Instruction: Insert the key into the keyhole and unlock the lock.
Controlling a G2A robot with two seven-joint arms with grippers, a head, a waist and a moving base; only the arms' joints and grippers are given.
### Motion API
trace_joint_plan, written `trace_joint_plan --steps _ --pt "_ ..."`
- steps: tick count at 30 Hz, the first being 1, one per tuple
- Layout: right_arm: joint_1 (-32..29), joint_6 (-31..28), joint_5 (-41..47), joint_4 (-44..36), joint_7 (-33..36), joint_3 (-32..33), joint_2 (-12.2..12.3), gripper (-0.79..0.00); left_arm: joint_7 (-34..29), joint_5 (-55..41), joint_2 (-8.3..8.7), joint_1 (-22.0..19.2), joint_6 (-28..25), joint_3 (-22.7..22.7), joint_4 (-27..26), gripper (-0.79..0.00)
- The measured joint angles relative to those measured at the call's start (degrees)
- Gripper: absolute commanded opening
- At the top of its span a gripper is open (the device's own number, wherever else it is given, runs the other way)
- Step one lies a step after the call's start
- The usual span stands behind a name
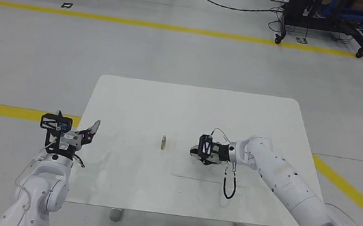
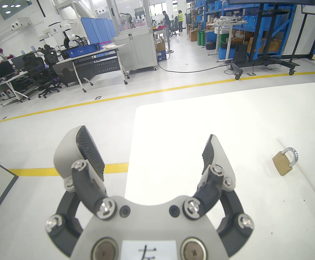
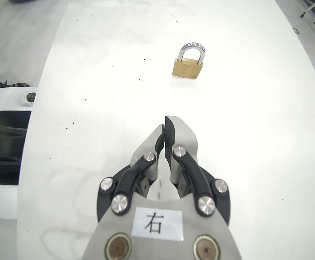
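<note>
A small brass padlock (image 1: 163,141) with a silver shackle stands on its edge near the middle of the white table (image 1: 189,107). Seen from my right wrist, the padlock (image 3: 188,67) is a short way ahead of my right gripper (image 3: 164,125), whose pads are pressed together low over the table; I see no key between them. From above, my right gripper (image 1: 195,150) is just right of the lock. My left gripper (image 2: 147,147) is open and holds nothing, over the table's left edge (image 1: 89,132), with the padlock (image 2: 283,163) well off to its side.
The table's left edge (image 2: 130,152) runs under my left gripper. A black cable loop (image 1: 229,185) hangs from the right arm over the table. Yellow floor lines (image 1: 179,29) and wheeled racks (image 1: 324,22) lie beyond the table.
</note>
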Motion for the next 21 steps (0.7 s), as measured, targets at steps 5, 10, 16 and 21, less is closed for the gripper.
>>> trace_joint_plan --steps 5,10,16,21 --pt "-2.5 2.1 -2.8 -0.4 -6.5 1.7 1.3 -0.785 0.0 0.0 0.0 0.0 0.0 0.0 0.0 0.0" --pt "-2.5 2.1 -2.6 -0.3 -6.3 1.8 1.3 -0.785 0.0 0.0 0.0 0.0 0.0 0.0 0.0 0.0" --pt "-4.3 4.1 0.6 -1.6 -10.9 3.3 1.4 -0.785 0.0 0.0 0.0 0.0 0.0 0.0 0.0 0.0" --pt "-8.0 6.1 2.9 -2.2 -28.3 7.1 2.6 -0.785 0.0 0.0 0.0 0.0 0.0 0.0 0.0 0.0"
